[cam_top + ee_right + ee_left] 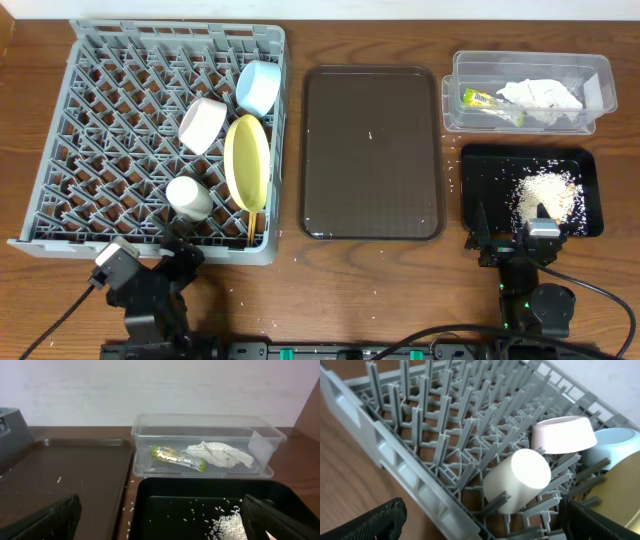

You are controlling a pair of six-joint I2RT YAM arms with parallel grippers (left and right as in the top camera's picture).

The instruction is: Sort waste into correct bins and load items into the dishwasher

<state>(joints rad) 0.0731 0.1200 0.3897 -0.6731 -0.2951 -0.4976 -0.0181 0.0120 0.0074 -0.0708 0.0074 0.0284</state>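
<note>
The grey dish rack [110, 120] holds a pale yellow plate [247, 160], a light blue bowl [259, 87], a pinkish-white bowl [202, 124], a cream cup [188, 196] and chopsticks [251, 226]. The clear tub [530, 70] holds the white napkin [541, 94] and the yellow-green wrapper [485, 100]. The black tray [485, 185] holds pale crumbs [545, 192]. My left gripper [480, 522] is open at the rack's front edge, near the cup [517, 480]. My right gripper [160, 520] is open over the black tray's near edge [165, 510].
A large brown serving tray [372, 150] lies between the rack and the bins, with a few stray crumbs on it and on the wood beside it. Both arm bases stand at the table's front edge.
</note>
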